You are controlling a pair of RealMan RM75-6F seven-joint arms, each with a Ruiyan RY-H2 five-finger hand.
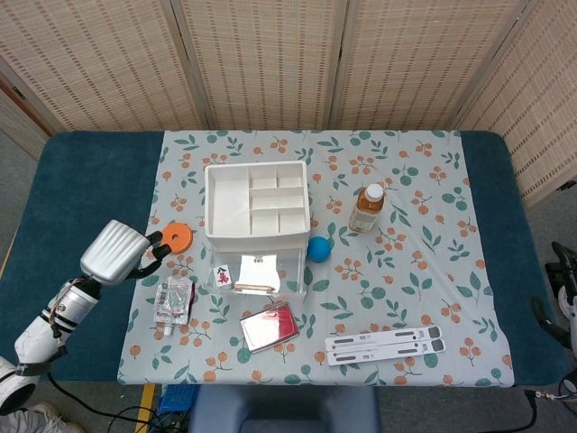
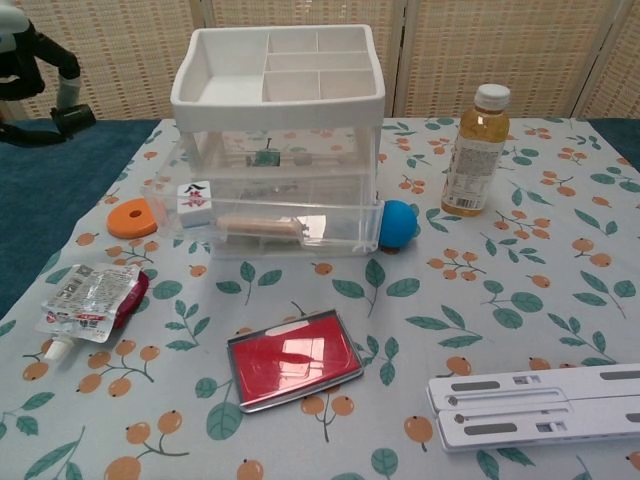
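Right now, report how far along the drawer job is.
Done: the mahjong tile and a tan stick lie in the pulled-out bottom drawer. In hand: nothing; the left hand hovers empty beside the orange disc. Left: the drawer stands open, likely to be pushed shut.

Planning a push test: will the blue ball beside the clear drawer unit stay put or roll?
The blue ball looks round and smooth, so it would likely roll at a light touch. It rests against the drawer unit, which probably blocks it on that side only. The flat tablecloth gives little to stop it.
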